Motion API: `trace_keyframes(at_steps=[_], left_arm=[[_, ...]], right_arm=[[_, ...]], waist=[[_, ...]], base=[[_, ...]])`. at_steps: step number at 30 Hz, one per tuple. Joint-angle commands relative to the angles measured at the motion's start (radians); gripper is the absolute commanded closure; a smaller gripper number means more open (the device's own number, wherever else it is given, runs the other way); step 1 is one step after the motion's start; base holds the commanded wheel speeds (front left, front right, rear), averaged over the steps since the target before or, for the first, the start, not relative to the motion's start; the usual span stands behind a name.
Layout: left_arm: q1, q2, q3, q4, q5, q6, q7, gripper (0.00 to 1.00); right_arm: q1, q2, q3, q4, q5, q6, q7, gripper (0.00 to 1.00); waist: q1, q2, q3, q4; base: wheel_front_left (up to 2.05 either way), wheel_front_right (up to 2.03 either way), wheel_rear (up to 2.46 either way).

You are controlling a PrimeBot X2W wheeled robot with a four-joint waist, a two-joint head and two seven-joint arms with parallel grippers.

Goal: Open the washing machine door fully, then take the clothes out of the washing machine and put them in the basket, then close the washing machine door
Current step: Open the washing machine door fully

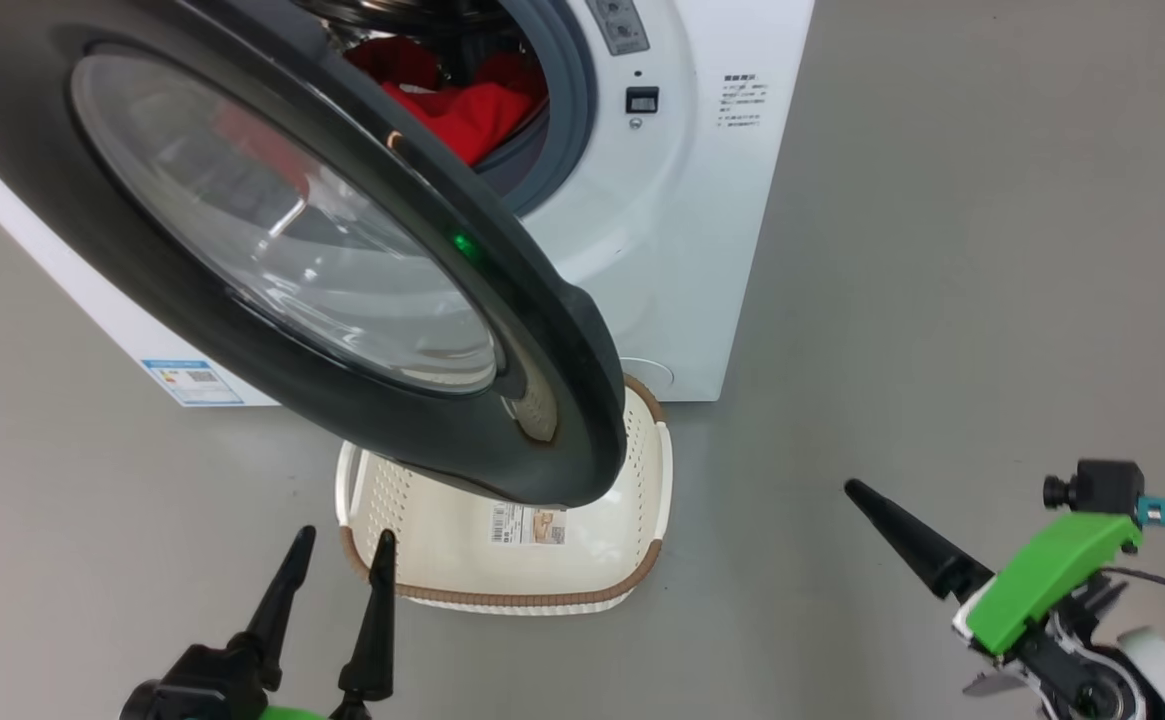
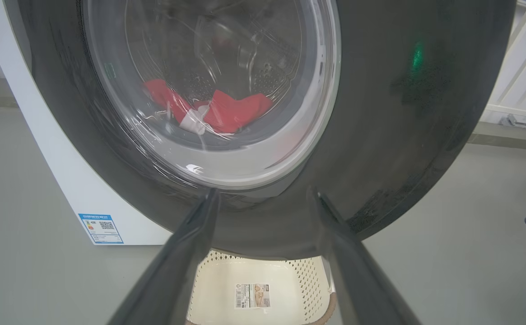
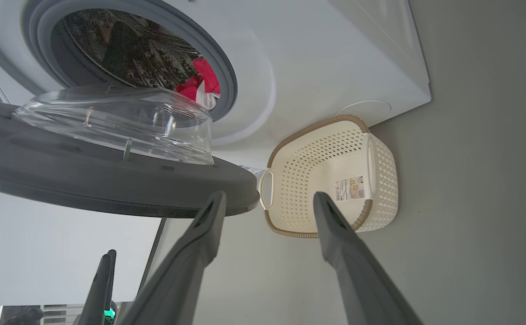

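- Both pairs of jaws stand spread wide with nothing between them. The left gripper is low at the left of the head view. The right gripper is low at the right, well apart from it, over the grey floor.
- From the left wrist, that gripper's fingers point at the lower black rim of the washing machine door, close to it. They do not touch it.
- Just beyond the left fingertips the basket sits on the floor, directly in front of the machine, with a label sticker on its inside bottom.
- Above the basket, the door hangs swung out part-way, and in the head view its lower edge covers the basket's far half. Its bulging glass bowl faces the opening.
- Behind them is the washing machine, white, with a grey rubber ring round the opening and a small blue label low on its front.
- Farthest in, the clothes, red with a white patch, lie inside the perforated drum behind the ring. They also show through the door glass from the left wrist.
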Motion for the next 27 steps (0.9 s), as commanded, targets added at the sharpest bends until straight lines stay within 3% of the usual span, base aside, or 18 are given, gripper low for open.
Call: trace_keyframes(at_steps=[1,13,19,27], left_arm=[[-0.006,0.011,0.036,-0.017,0.014,-0.004,-0.009,0.00],[-0.004,0.011,0.057,0.001,0.007,-0.008,-0.009,0.00],[-0.008,0.011,0.064,0.008,0.006,-0.011,-0.009,0.00],[-0.015,0.011,0.073,0.009,0.005,-0.013,-0.009,0.00]], right_arm=[[0.012,-0.026,0.019,-0.026,-0.019,0.005,-0.024,0.00],[0.042,-0.107,0.192,0.005,-0.192,0.005,-0.422,0.00],[0.037,-0.111,0.225,0.054,-0.254,0.005,-0.490,0.00],[0.104,0.001,-0.041,-0.003,-0.540,0.005,-0.492,0.00]], waist=[[0.0000,0.0000,0.000,-0.003],[0.0000,0.0000,-0.003,-0.015],[0.0000,0.0000,0.001,-0.017],[0.0000,0.0000,0.009,-0.020]], base=[[0.00,0.00,0.00],[0.00,0.00,0.00],[0.00,0.00,0.00],[0.00,0.00,0.00]])
